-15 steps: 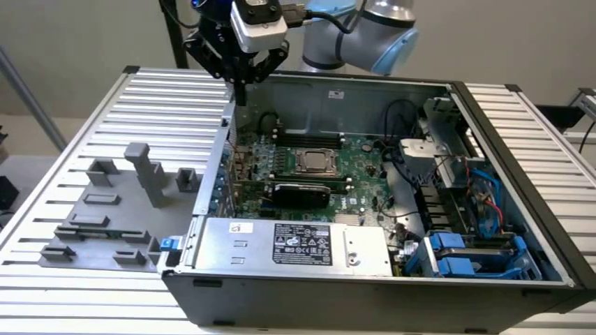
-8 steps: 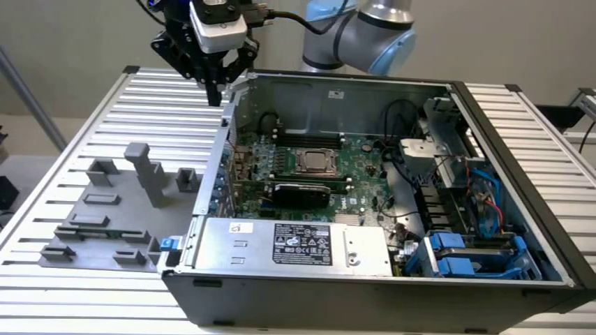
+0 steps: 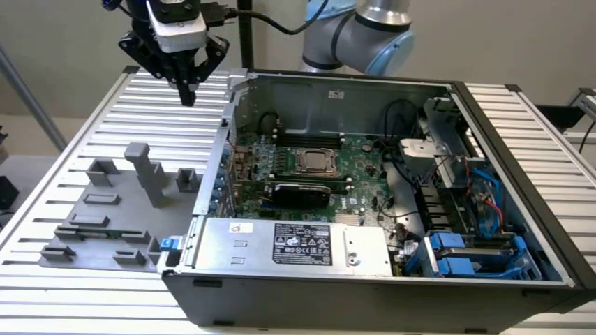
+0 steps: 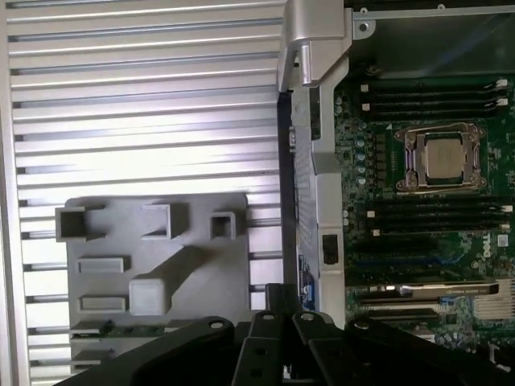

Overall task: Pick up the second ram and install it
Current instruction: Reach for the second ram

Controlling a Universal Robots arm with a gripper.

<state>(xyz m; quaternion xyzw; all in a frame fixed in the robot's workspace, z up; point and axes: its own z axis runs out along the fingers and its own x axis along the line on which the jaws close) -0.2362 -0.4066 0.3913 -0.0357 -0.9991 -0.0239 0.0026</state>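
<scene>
The second ram (image 3: 99, 234) is a thin green stick lying in a slot near the front of the grey holder plate (image 3: 102, 202), left of the computer case in the exterior view. A strip of the ram (image 4: 113, 328) also peeks out at the plate's edge in the wrist view. My gripper (image 3: 188, 96) hangs high over the ribbed table, behind the holder plate and beside the case's back left corner. It is shut with nothing between its fingers. In the wrist view its black linkage (image 4: 282, 346) runs along one edge. The motherboard's dark memory slots (image 4: 434, 95) flank the processor socket (image 4: 441, 157).
The open case (image 3: 373, 279) fills the middle and the exterior view's right, with its metal side wall (image 3: 228, 139) standing between the holder plate and the motherboard (image 3: 308, 164). A tall grey post (image 3: 149, 174) rises from the plate. A power supply (image 3: 289, 244) and blue drive bays (image 3: 465, 255) sit at the front.
</scene>
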